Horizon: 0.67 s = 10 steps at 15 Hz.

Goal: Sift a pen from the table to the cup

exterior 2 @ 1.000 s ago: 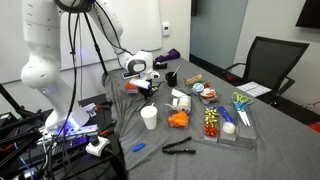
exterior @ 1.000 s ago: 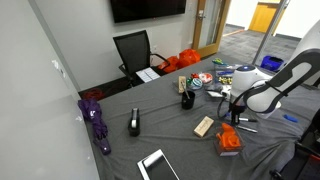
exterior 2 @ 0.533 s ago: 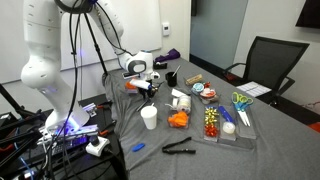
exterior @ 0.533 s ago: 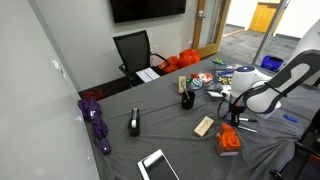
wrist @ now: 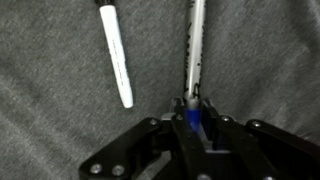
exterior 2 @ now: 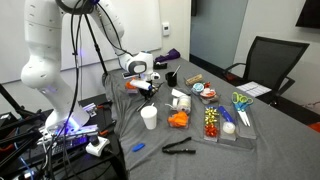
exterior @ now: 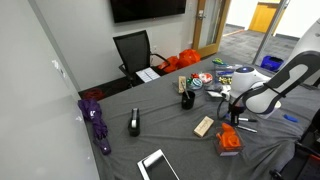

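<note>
On the grey-clothed table (exterior: 165, 128) in an exterior view, the gripper (exterior: 232, 110) sits low, well apart from the black cup (exterior: 187, 98); lifting and carrying are likely still to do. In an exterior view, a white paper cup (exterior 2: 149, 117) stands near. In the wrist view, the jaws seem to pinch a pen (wrist: 196, 45) lying on the cloth, with a white marker (wrist: 117, 55) beside it.

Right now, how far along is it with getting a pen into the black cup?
Early. Done: the claw is down at the table, straddling the blue end of a pen. In hand: the grasp; I can't tell whether it's clamped. Left: lift, carry to the black cup, drop it in. A white pen lies beside, untouched.
</note>
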Available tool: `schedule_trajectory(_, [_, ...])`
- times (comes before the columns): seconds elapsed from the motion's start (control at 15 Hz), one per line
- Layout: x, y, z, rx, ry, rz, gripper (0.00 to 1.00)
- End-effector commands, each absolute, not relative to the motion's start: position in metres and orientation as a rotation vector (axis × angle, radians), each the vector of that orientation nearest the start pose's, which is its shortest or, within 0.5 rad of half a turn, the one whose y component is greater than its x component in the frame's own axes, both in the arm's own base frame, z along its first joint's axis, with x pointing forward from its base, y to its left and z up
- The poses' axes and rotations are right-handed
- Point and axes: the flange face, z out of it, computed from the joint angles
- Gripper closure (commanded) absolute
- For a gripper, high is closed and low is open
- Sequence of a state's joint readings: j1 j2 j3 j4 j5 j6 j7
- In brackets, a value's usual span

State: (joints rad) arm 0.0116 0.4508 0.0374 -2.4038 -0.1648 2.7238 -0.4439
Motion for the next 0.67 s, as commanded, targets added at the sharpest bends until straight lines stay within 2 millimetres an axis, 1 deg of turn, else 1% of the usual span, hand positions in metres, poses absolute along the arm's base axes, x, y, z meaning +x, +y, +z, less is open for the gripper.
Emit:
schedule_trajectory(0.0, [0.472,0.026,0.125,-2.978,-1.004,0.185,0.95])
schedule_trajectory(0.27, [0.474,0.024,0.144,-2.982,-0.974,0.150,0.95])
schedule_trajectory(0.6, [0.481,0.022,0.175,-2.990,-0.897,0.081,0.95])
